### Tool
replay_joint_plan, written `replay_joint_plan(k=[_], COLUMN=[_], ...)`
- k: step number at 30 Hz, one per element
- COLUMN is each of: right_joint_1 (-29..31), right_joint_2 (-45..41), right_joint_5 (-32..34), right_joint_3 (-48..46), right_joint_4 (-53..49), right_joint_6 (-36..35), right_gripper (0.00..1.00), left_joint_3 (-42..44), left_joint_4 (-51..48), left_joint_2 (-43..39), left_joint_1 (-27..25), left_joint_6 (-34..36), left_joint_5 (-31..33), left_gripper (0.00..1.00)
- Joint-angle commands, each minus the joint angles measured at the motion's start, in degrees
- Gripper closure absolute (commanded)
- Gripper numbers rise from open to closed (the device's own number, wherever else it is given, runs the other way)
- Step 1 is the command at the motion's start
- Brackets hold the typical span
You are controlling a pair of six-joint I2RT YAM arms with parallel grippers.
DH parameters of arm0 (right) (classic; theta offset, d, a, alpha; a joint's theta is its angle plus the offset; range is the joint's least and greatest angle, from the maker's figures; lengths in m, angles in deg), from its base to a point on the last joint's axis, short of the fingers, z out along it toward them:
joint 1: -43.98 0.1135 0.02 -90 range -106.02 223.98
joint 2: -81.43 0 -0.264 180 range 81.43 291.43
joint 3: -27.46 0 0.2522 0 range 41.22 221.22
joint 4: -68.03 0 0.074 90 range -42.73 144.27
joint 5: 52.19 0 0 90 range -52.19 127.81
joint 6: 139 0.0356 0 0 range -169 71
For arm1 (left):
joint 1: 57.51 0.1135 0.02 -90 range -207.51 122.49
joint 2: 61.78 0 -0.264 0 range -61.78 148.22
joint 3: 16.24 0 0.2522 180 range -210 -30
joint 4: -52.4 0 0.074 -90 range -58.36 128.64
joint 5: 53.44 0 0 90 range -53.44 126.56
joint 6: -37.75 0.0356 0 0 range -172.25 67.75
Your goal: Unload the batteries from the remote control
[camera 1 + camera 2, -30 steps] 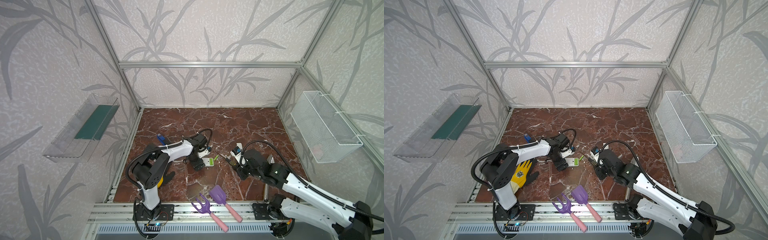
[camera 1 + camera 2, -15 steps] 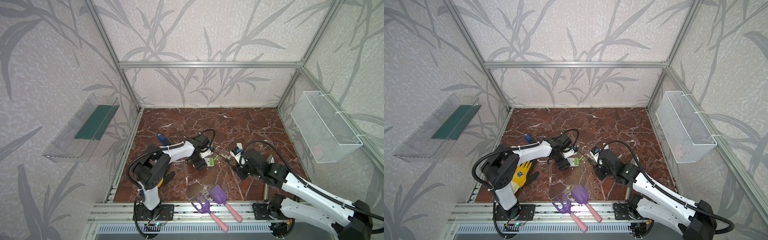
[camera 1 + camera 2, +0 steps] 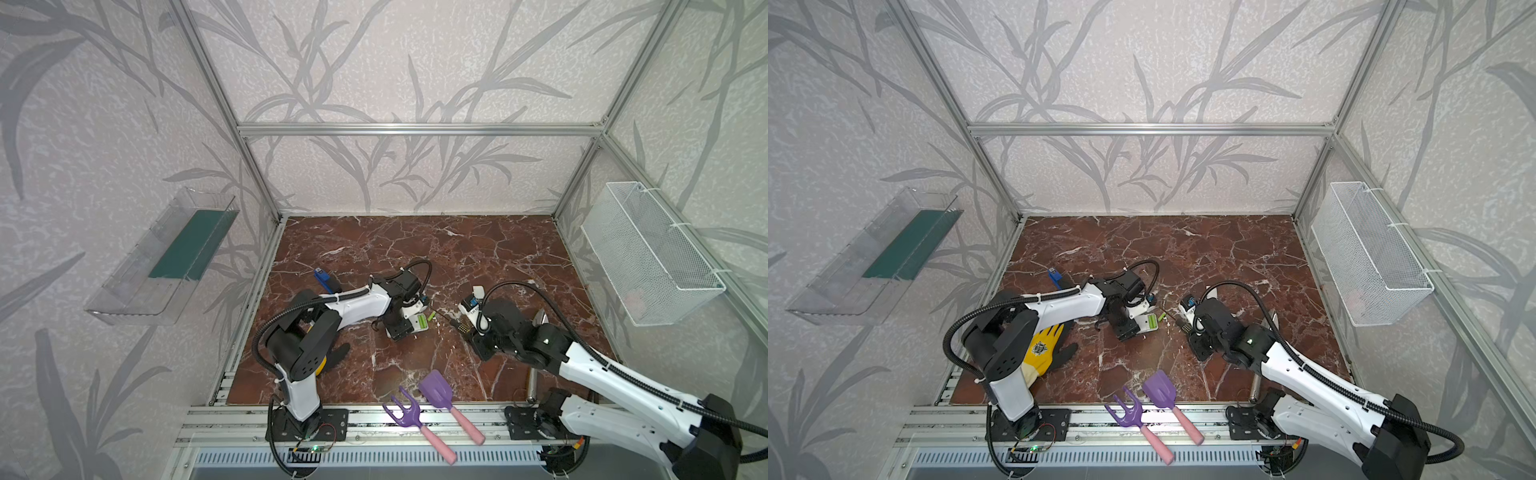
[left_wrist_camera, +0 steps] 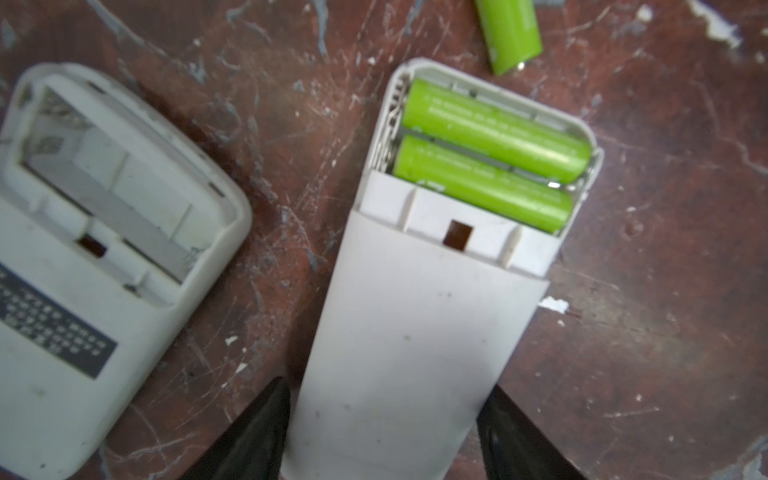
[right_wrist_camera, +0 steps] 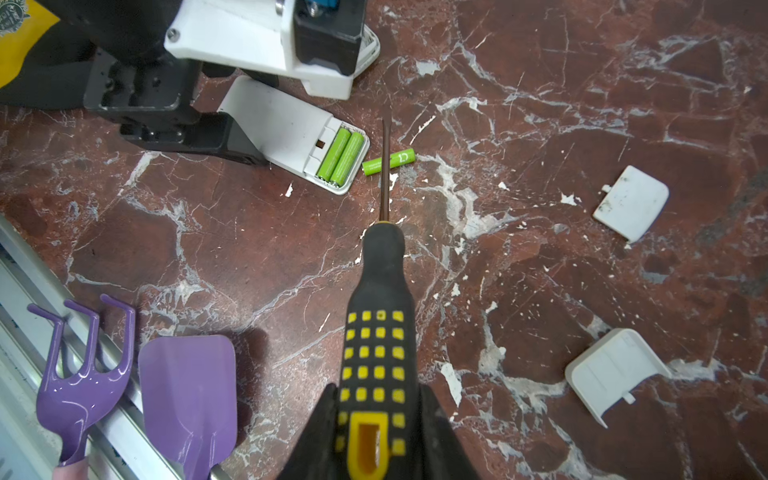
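A white remote control (image 4: 415, 332) lies back-up on the marble floor with its compartment uncovered. Two lime-green batteries (image 4: 494, 129) sit side by side in it, seen also in the right wrist view (image 5: 340, 156) and in both top views (image 3: 422, 322) (image 3: 1152, 321). A third battery (image 5: 405, 157) lies loose beside the remote's end. My left gripper (image 4: 388, 384) straddles the remote's body, a black finger against each long side. My right gripper (image 5: 378, 392) is shut on a yellow-and-black screwdriver (image 5: 380, 332), whose tip points at the loose battery.
A second white remote (image 4: 83, 249) with an empty compartment lies beside the first. Two white covers (image 5: 631, 201) (image 5: 611, 370) lie apart on the floor. A purple rake (image 3: 405, 411) and shovel (image 3: 436, 388) rest at the front edge. A yellow glove (image 3: 1042, 349) lies under the left arm.
My left gripper's jaws have narrowed around the remote and the wrist has shifted slightly over it. The right arm and the screwdriver have stayed put.
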Motion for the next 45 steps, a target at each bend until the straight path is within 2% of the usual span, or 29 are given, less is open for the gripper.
replay_joint_plan(k=[1, 7, 14, 23, 39, 45], right_joint_1=[0.2, 1.0, 5.7, 8.4, 9.6, 10.2], right_joint_2=[0.3, 0.9, 1.9, 4.0, 5.2, 5.5], right_joint_5=[-1.1, -1.5, 2.5, 5.1, 2.8, 3.9], right_joint_3=[2.4, 3.3, 3.8, 2.0, 1.4, 1.5], right_joint_4=[-1.1, -3.2, -4.3, -0.5, -0.5, -1.2], right_joint_6=[-0.6, -0.6, 0.6, 1.0, 1.9, 2.5], right_gripper=[1.00, 1.00, 1.00, 1.00, 1.00, 1.00], left_joint_3=[2.2, 2.6, 3.0, 3.6, 3.3, 3.3], left_joint_4=[-3.4, -1.9, -0.8, -0.3, -0.6, -0.6], left_joint_2=[-0.6, -0.7, -1.1, -1.7, -1.7, -1.7], left_joint_1=[-0.1, 0.0, -0.1, -0.1, -0.1, -0.1], left_joint_6=[0.5, -0.1, 0.7, 1.7, 2.2, 2.1], left_joint_5=[3.0, 4.3, 4.8, 4.3, 4.1, 4.2], left_gripper=[0.33, 0.40, 0.45, 0.46, 0.47, 0.47])
